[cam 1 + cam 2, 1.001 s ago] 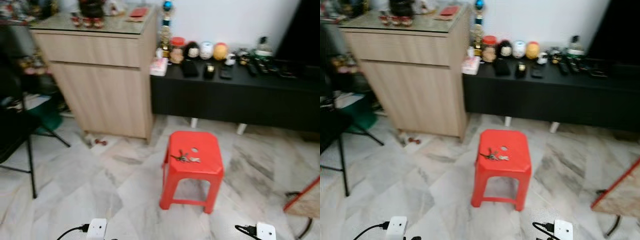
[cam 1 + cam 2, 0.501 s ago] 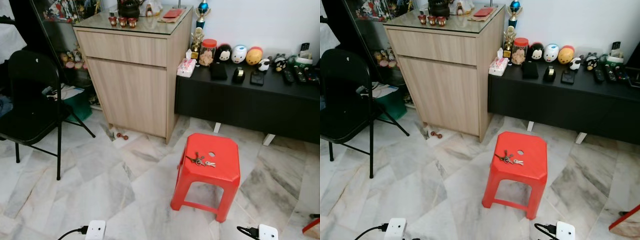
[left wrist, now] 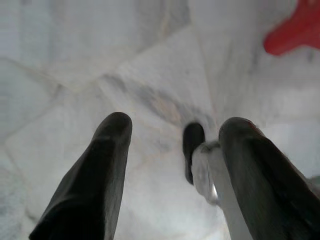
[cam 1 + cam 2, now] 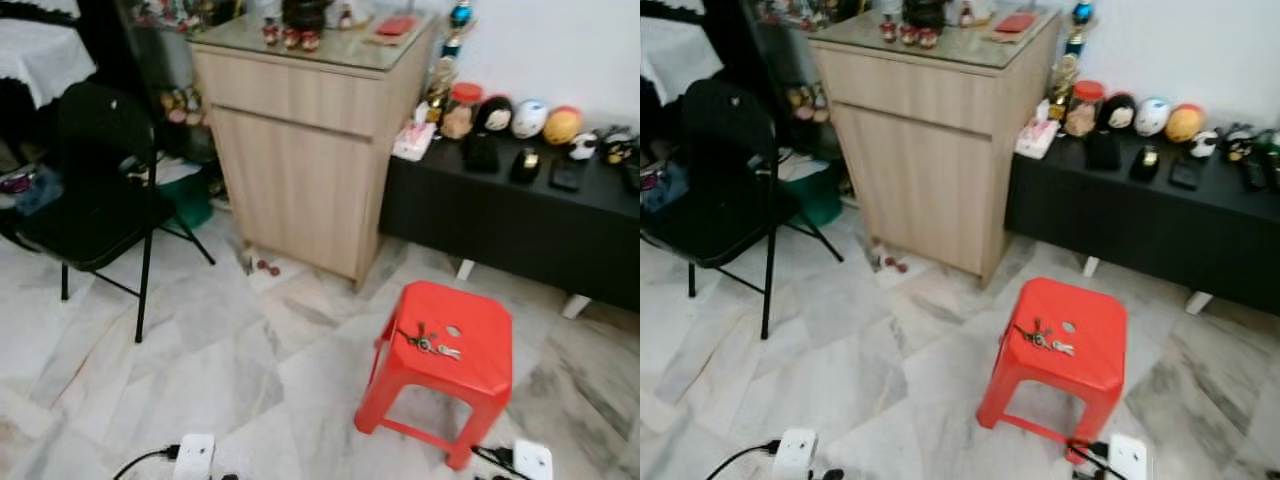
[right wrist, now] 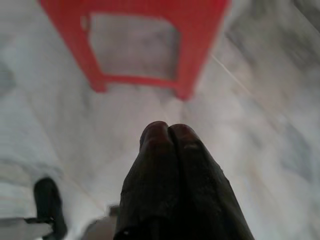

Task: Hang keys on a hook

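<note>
Nothing is hanging yet: small metal keys (image 4: pixel 428 343) are lying on the red plastic stool (image 4: pixel 448 375), left gripper (image 3: pixel 172 135) spread empty, right gripper (image 5: pixel 169 131) pressed closed, holding nothing.

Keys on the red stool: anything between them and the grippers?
Nothing visible blocks them. The keys lie bare on top of the red stool, with open marble floor in front. Left gripper is open and right gripper shut, both well above the floor beside the stool.
</note>
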